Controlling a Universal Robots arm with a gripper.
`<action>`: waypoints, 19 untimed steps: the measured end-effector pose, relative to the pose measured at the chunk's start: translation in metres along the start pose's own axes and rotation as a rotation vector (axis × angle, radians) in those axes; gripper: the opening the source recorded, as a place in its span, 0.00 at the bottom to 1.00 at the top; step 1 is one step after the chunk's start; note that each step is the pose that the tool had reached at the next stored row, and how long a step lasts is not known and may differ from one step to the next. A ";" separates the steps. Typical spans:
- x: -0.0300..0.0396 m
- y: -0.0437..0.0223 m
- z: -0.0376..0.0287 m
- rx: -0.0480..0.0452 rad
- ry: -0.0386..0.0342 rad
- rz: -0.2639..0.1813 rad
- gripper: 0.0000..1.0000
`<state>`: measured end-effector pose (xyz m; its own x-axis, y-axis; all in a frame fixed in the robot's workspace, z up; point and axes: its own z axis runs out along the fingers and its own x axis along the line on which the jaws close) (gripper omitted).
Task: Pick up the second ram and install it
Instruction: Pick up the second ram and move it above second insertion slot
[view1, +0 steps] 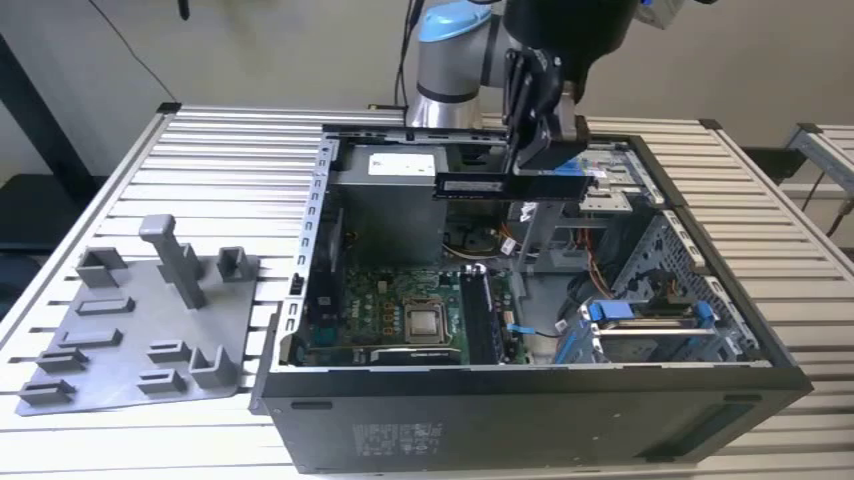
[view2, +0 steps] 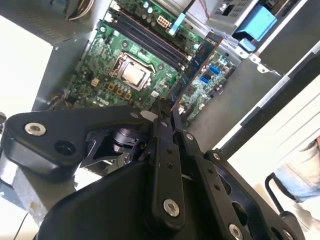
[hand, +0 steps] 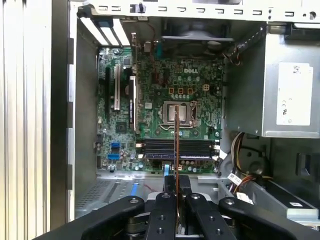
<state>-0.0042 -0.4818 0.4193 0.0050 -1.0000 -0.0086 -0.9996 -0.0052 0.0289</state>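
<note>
My gripper (view1: 541, 170) hangs above the open computer case (view1: 534, 395), shut on the second ram (view1: 514, 186), a thin flat stick held level over the case's back half. In the second wrist view the ram (view2: 196, 62) juts out from the gripper (view2: 167, 119) towards the green motherboard (view2: 125, 55). Seen edge-on in the first wrist view, the ram (hand: 176, 142) is a thin line running from the gripper (hand: 176, 185) across the dark memory slots (hand: 197, 148), well above them. The slots (view1: 478, 318) lie beside the processor socket (view1: 427, 322).
A grey power supply (view1: 394, 165) fills the case's back corner, with loose cables (hand: 245, 170) beside it. Blue drive-bay clips (view1: 641, 315) sit at the exterior view's right. A grey fixture plate (view1: 134, 330) with pegs lies on the slatted table left of the case.
</note>
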 end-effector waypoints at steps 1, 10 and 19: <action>-0.0043 -0.0002 0.0003 0.0001 0.0000 0.000 0.14; -0.0313 -0.0057 0.0020 0.0000 0.0001 -0.001 0.14; -0.0394 -0.0097 0.0022 0.0000 0.0001 -0.001 0.14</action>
<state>0.0053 -0.4424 0.4172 0.0060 -0.9999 -0.0086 -0.9996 -0.0062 0.0289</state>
